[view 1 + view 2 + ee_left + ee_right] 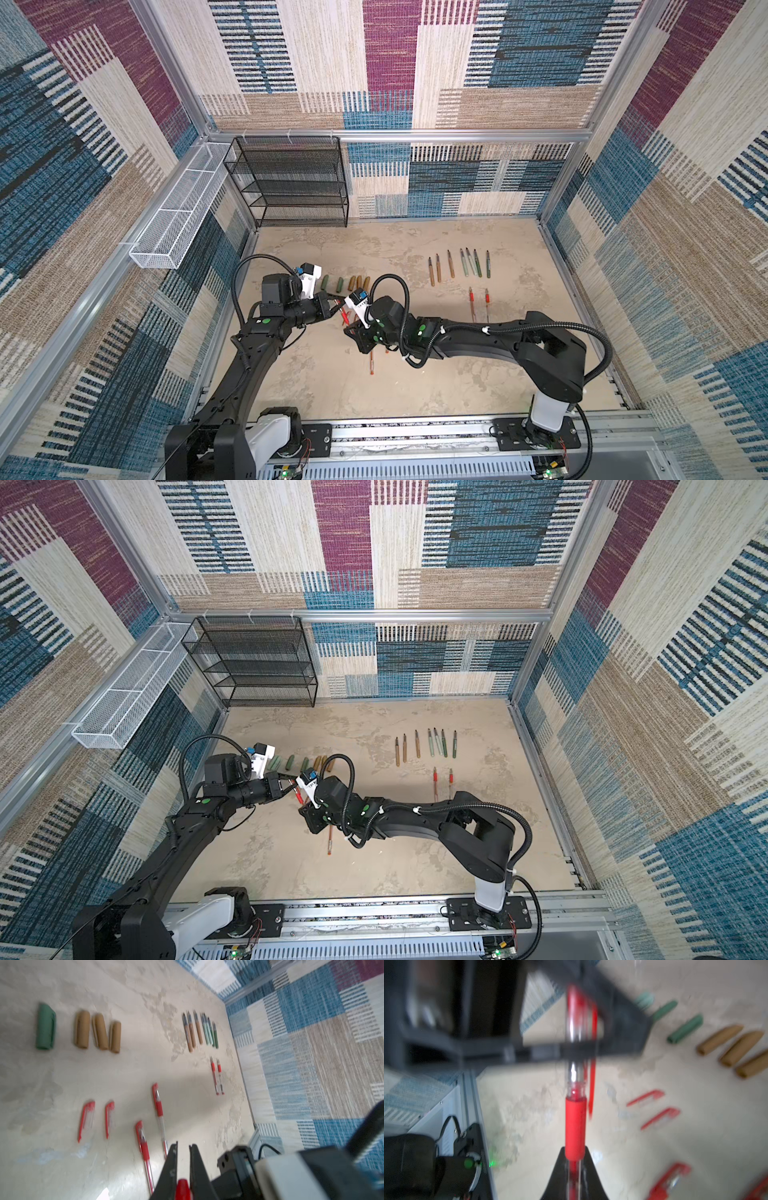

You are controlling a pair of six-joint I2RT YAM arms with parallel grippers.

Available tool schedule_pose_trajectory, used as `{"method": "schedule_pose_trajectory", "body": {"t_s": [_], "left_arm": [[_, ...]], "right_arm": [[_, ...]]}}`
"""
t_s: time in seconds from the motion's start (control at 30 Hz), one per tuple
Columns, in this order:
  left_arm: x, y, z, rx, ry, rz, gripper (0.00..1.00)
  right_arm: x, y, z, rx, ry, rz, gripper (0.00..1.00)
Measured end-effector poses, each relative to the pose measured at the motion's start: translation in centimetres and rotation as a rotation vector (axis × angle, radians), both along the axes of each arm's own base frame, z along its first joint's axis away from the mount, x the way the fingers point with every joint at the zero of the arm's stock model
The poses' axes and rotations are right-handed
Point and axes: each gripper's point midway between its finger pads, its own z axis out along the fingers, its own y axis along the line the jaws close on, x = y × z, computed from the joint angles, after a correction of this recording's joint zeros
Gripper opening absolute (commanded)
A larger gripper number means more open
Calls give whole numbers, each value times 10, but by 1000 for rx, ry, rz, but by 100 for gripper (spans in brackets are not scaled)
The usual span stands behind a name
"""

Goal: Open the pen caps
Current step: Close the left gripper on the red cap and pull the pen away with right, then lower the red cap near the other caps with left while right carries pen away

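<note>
Cap (579, 1007) red-topped, clear-walled, pen (575, 1126) red-gripped

Worktop (374, 249) reads matt and mottled, like rough beige plaster. Walls (390, 62) all round are coarse woven cloth, carpet-like. Frame rail (415, 135) is bare brushed metal with a dull sheen. Shelf (291, 183) is black-coated wire mesh, basket (178, 208) the same mesh in white. Over to the left wrist view: green cap (45, 1026) and gold-brown caps (97, 1031) are smooth, matt plastic. Loose red caps (88, 1109) are glossy, see-through plastic with solid red clips. The pen (575, 1126) shows a matt, rubbery red sleeve on a clear, shiny barrel, and its cap (579, 1012) is equally glassy. Left pincer (183, 1145) looks like flat matt black plastic.
</note>
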Motion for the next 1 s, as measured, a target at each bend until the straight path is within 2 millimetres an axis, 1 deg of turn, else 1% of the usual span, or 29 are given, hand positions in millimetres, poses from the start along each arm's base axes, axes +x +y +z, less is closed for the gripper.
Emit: {"method": "schedule_pose_trajectory", "body": {"t_s": [0.07, 0.1, 0.13, 0.27, 0.37, 0.47, 0.53, 0.67, 0.77, 0.83, 0.9, 1.0], "left_arm": [[9, 7, 8, 16, -46, 32, 0], [11, 7, 10, 19, -51, 35, 0], [12, 7, 10, 19, -55, 35, 0], [15, 12, 9, 34, -61, 50, 0], [18, 15, 7, 70, -67, 56, 0], [23, 21, 6, 132, -82, 62, 0], [26, 28, -5, 197, -76, 65, 0], [27, 37, -36, 304, -10, 43, 0], [26, 38, -55, 356, 18, 9, 0], [23, 35, -68, 381, 43, -26, 0], [22, 34, -82, 410, 79, -51, 0], [23, 36, -98, 452, 114, -73, 0]], "right_arm": [[-10, -20, -29, -97, 63, -14, 0], [-11, -26, -36, -125, 83, -24, 0], [-11, -29, -35, -131, 85, -34, 0], [-10, -33, -19, -105, 63, -50, 0], [-4, -39, -15, -107, 52, -76, 0], [5, -51, -12, -114, 49, -120, 0], [12, -61, -9, -111, 54, -156, 0], [25, -84, -6, -124, 69, -229, 0], [34, -101, 2, -125, 63, -283, 0], [37, -112, 5, -127, 61, -312, 0], [41, -127, 5, -133, 72, -352, 0], [45, -150, 7, -130, 85, -415, 0]]}}
